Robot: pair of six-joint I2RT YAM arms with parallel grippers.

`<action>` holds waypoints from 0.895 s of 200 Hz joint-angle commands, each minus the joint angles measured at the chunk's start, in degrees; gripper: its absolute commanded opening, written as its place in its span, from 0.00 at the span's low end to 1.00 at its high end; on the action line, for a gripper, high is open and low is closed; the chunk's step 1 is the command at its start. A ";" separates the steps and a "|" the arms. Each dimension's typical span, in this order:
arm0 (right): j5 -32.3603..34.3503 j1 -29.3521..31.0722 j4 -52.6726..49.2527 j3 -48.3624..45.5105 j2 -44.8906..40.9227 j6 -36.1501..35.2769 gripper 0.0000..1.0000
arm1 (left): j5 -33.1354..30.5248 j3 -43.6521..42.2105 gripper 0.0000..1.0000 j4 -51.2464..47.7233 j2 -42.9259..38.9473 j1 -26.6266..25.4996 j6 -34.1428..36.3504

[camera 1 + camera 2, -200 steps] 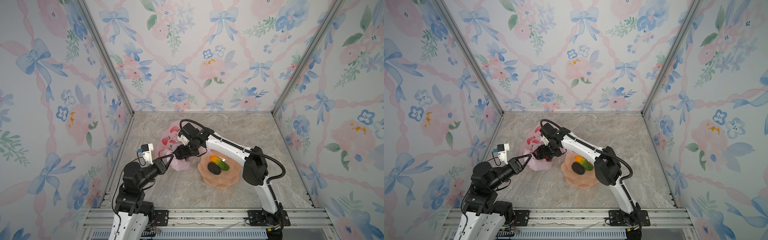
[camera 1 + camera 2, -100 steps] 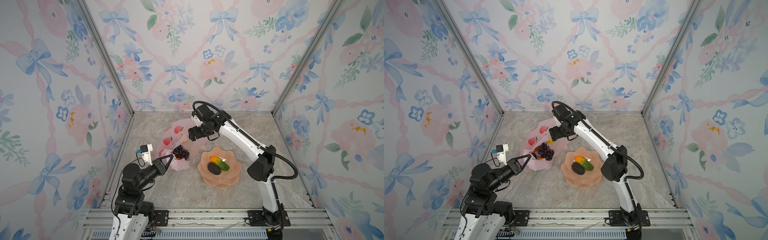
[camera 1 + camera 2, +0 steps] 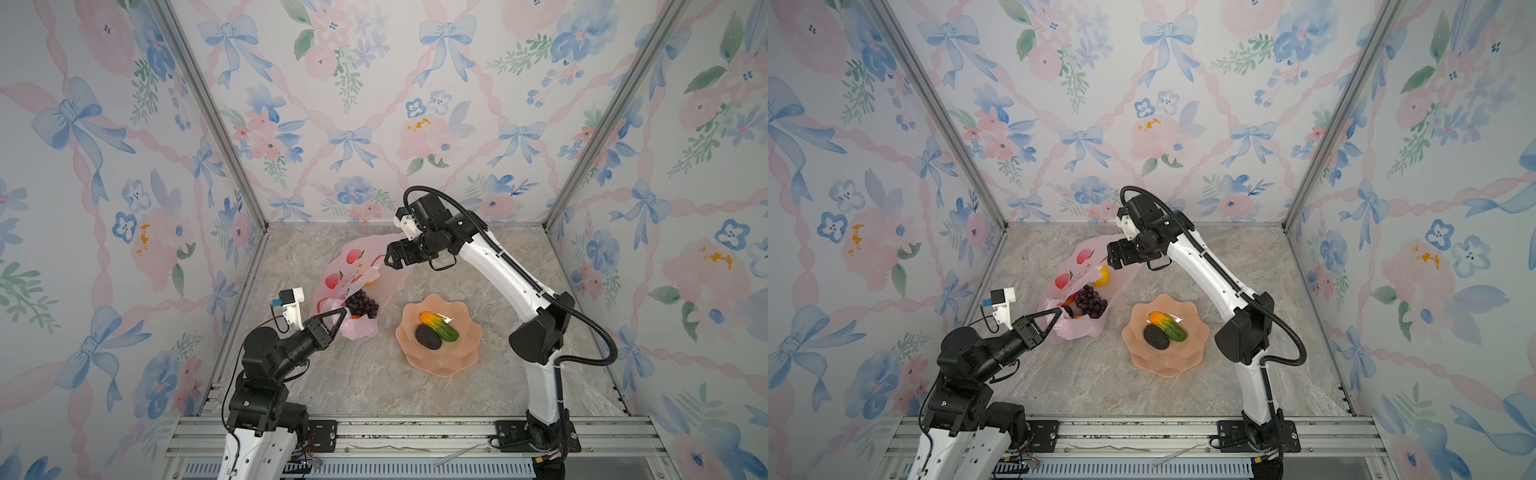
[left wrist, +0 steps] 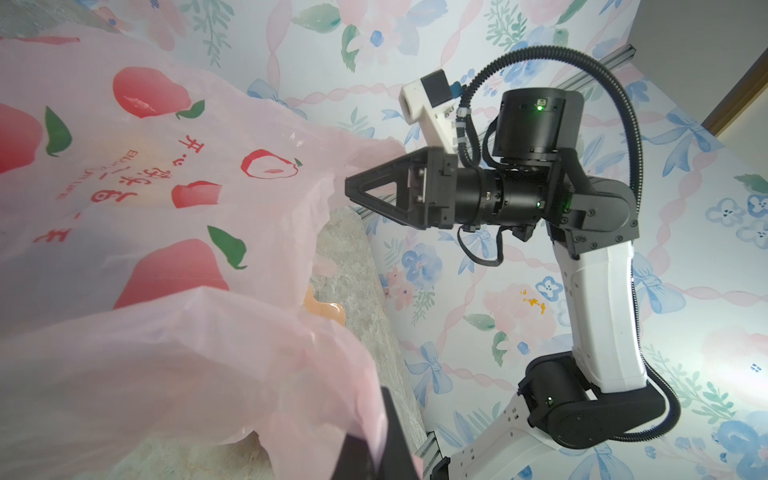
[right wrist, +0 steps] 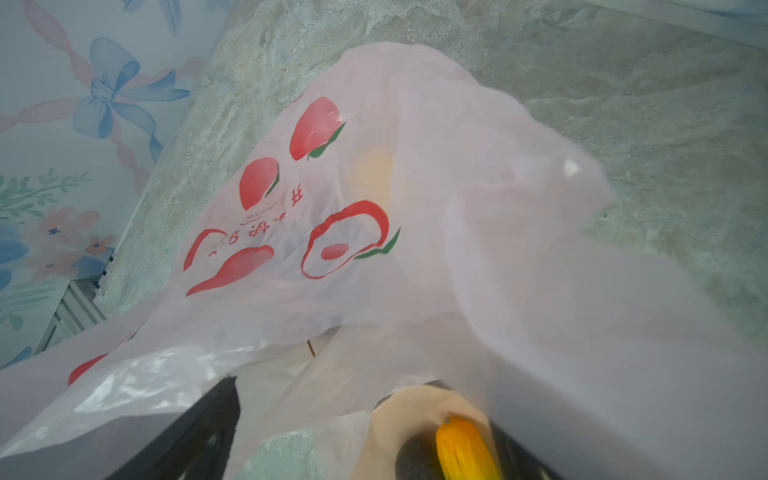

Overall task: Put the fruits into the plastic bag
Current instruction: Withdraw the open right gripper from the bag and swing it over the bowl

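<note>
At the left of both top views the left gripper [image 3: 340, 312] stretches out low from its arm toward the middle of the marble-patterned table [image 3: 374, 386]. Its jaws are pressed together on the near, crumpled edge of the plastic bag [image 3: 353, 266], and in the left wrist view pink film bunches right at its dark fingers [image 4: 390, 419]. The bag lies on the table left of centre, with its mouth gaping upward and its printed far side lifted toward the back. Inside the mouth rests the dark purple grape bunch [image 3: 1092, 301], and just behind it sits a yellow lemon [image 3: 1101, 276]. An orange-red fruit [image 3: 1072, 297] peeks out on the bunch's left, mostly hidden. To the right of these, the right gripper [image 3: 390, 259] hangs above the table at the bag's raised far edge, its jaws spread wide and clamping nothing. The right wrist view shows its fingers [image 5: 195, 436] well apart with the translucent film draped over them. Farther right, near the bag but apart from it, stands the peach scalloped bowl [image 3: 440, 368], holding an orange-green papaya [image 3: 439, 327] and a black avocado [image 3: 428, 336] that touch each other. The right arm [image 3: 503, 270] arches around the right and back of the bowl from its base at the front right.
</note>
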 commanded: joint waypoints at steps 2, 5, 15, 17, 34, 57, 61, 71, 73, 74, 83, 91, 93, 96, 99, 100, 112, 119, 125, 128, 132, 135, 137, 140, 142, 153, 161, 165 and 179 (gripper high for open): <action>-4.71 -0.08 7.35 -7.22 -11.62 3.24 0.99 | -0.22 1.18 0.00 0.82 0.20 0.38 -0.17; -4.86 -0.10 7.87 -8.16 -12.84 3.45 0.97 | -0.29 1.15 0.00 0.88 0.20 0.32 -0.20; -5.11 -0.38 9.21 -10.90 -16.39 3.95 0.96 | -0.50 1.13 0.00 0.86 0.38 0.31 -0.30; -5.16 -0.46 9.43 -11.51 -17.20 4.10 0.97 | -0.55 1.18 0.00 0.75 0.42 0.31 -0.28; -5.57 -1.59 12.02 -16.33 -23.91 5.03 0.96 | -1.11 0.92 0.00 0.60 0.92 0.30 -0.02; -5.45 -4.54 15.33 -24.14 -32.41 6.91 0.96 | -2.16 0.76 0.00 0.51 2.26 0.30 0.53; -5.37 -5.16 16.01 -25.81 -34.05 7.25 0.96 | -2.45 0.86 0.00 0.45 2.59 0.30 0.70; -5.55 -6.89 17.79 -30.44 -37.96 8.24 0.96 | -3.00 1.15 0.00 0.51 3.50 0.23 1.15; -5.53 -7.38 18.12 -31.34 -38.70 8.42 0.96 | -3.04 1.21 0.00 0.44 3.60 0.28 1.25; -5.53 -7.50 18.29 -31.82 -39.06 8.48 0.96 | -3.09 1.20 0.00 0.39 3.75 0.25 1.31; -5.53 -9.58 18.89 -35.70 -42.11 9.05 0.96 | -3.44 1.62 0.00 -0.13 4.44 0.22 1.88; -5.38 -11.03 18.75 -38.54 -44.18 9.24 0.96 | -3.85 1.95 0.00 -1.02 4.94 0.26 2.69; -5.34 -11.30 18.67 -39.18 -44.61 9.38 0.96 | -4.03 1.98 0.00 -1.35 5.06 0.23 2.87; -5.21 -11.76 18.50 -40.10 -45.21 9.43 0.96 | -4.29 2.12 0.00 -1.74 5.18 0.22 3.13; -4.99 -12.15 18.16 -40.96 -45.66 9.58 0.96 | -4.62 2.23 0.00 -2.23 5.34 0.22 3.35; -5.00 -12.21 18.05 -41.21 -45.75 9.59 0.96 | -4.72 2.24 0.00 -2.31 5.37 0.22 3.42; -4.58 -12.84 16.47 -43.64 -46.77 9.99 0.96 | -5.48 2.03 0.00 -2.85 5.95 0.17 3.66; -4.50 -12.87 15.46 -44.56 -46.83 9.76 0.96 | -5.96 1.86 0.00 -2.79 6.21 0.17 3.53; -4.35 -12.83 14.66 -45.33 -46.80 9.47 0.96 | -6.48 1.63 0.00 -2.84 6.44 0.13 3.40; -4.30 -12.87 14.24 -45.78 -46.69 9.35 0.96 | -6.75 1.56 0.00 -2.84 6.56 0.13 3.32; -4.22 -12.88 13.62 -46.37 -46.59 9.09 0.96 | -7.10 1.45 0.00 -2.83 6.67 0.13 3.23; -4.21 -12.87 13.15 -46.82 -46.48 8.88 0.96 | -7.30 1.46 0.00 -2.85 6.78 0.13 3.17; -4.17 -12.83 12.83 -47.10 -46.37 8.65 0.96 | -7.39 1.46 0.00 -2.77 6.90 0.13 3.16; -4.11 -12.83 12.23 -47.58 -46.22 8.35 0.96 | -7.52 1.46 0.00 -2.82 7.11 0.13 3.16; -4.05 -12.87 11.87 -47.88 -46.13 8.14 0.96 | -7.60 1.53 0.00 -2.83 7.14 0.19 3.19; -3.62 -12.85 9.81 -49.58 -45.54 6.41 0.96 | -7.80 1.83 0.00 -2.83 7.70 0.06 3.22; -3.04 -12.85 8.69 -51.19 -45.16 4.93 0.96 | -8.10 1.99 0.00 -2.85 7.93 -0.04 3.09; -2.66 -12.88 8.38 -51.97 -44.94 4.18 0.96 | -8.42 2.12 0.00 -2.88 7.94 -0.04 3.00; -1.55 -12.78 8.01 -54.82 -44.06 2.04 0.96 | -9.52 2.53 0.00 -2.83 7.94 -0.66 2.69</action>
